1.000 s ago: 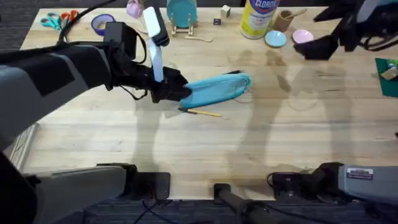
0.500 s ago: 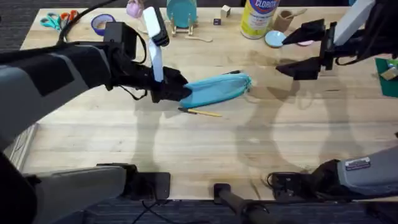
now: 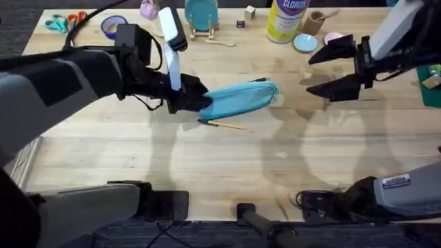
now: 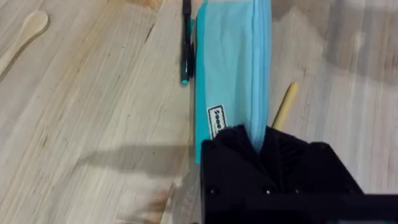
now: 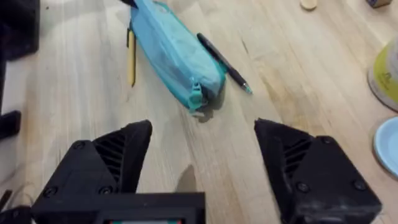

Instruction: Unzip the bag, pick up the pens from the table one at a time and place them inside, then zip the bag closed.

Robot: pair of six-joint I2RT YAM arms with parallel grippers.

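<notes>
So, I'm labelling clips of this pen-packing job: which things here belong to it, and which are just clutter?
Belongs:
bag
yellow pen
black pen

Clutter:
scissors
tape roll
Clorox tub
small plates
wooden spoon

Left gripper (image 4: 260, 144) jaws pinch the bag (image 4: 233, 68); black pen (image 4: 186, 40) alongside

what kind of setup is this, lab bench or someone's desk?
Likely a lab bench for robot manipulation: two arms mounted at the edge of a plank table, and mixed props along the far side, such as a Clorox tub, scissors and small dishes.
</notes>
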